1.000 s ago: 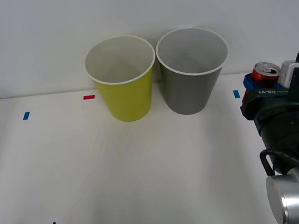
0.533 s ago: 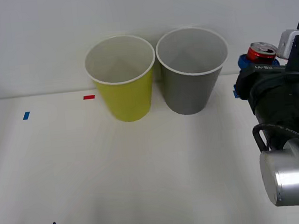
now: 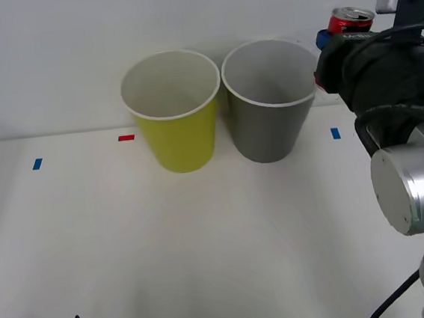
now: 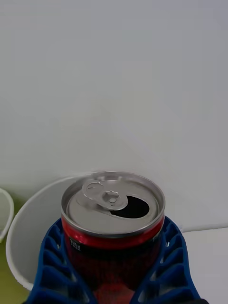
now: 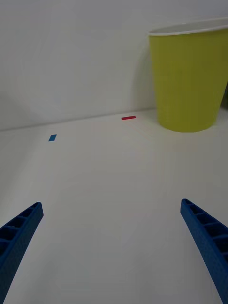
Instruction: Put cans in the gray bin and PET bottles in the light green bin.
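Note:
My right gripper (image 3: 339,32) is shut on the small red can (image 3: 350,21), held upright in the air just right of the gray bin (image 3: 273,100) and above its rim. In the right wrist view the blue fingers (image 4: 166,259) clasp both sides of the can (image 4: 114,223), whose silver top has an opened pull-tab; the gray bin's white rim (image 4: 33,209) lies just beyond it. The light green bin (image 3: 173,110) stands beside the gray one, on its left. My left gripper (image 5: 114,247) is open low over the table's near left, with the light green bin (image 5: 190,80) ahead of it.
Small blue tape marks (image 3: 37,164) and red tape marks (image 3: 126,138) lie on the white table. A white wall rises right behind the bins. My right arm's dark sleeve and silver joint (image 3: 417,184) fill the right side of the front view.
My right arm has lifted the can and carried it left, from beside the gray bin in the air to above the bin's right rim. The left arm has not moved.

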Available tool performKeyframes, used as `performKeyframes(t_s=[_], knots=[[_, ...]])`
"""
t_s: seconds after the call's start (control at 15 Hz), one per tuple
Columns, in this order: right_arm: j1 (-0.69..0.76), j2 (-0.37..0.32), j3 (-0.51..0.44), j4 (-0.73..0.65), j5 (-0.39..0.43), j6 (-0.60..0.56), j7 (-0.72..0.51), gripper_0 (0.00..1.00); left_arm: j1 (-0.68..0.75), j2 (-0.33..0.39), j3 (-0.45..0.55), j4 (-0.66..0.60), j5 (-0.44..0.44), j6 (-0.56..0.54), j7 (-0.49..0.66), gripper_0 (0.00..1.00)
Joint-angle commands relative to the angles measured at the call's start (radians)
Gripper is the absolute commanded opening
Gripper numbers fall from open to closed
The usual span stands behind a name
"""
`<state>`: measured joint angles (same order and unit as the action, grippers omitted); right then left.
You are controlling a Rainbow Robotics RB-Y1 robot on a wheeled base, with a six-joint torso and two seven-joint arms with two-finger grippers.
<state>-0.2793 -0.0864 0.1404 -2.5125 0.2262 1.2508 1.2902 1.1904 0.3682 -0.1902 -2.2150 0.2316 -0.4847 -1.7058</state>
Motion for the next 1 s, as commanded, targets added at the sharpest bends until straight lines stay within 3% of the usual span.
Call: performKeyframes(t_s=[0.07,0.33,0.53,1.0], knots=[[-0.092,-0.03,-0.002,0.086,-0.022,0.002,0.005,0.0,0.0,0.0,0.0,0.0,0.0,0.0,0.0,1.0],[-0.222,-0.039,-0.041,0.231,-0.082,-0.011,0.005,0.0,0.0,0.0,0.0,0.0,0.0,0.0,0.0,1.0],[-0.242,-0.062,-0.078,0.333,-0.176,-0.148,0.005,0.0,0.0,0.0,0.0,0.0,0.0,0.0,0.0,1.0],[-0.267,-0.09,-0.076,0.557,-0.197,-0.439,0.012,0.0,0.0,0.0,0.0,0.0,0.0,0.0,0.0,1.0]])
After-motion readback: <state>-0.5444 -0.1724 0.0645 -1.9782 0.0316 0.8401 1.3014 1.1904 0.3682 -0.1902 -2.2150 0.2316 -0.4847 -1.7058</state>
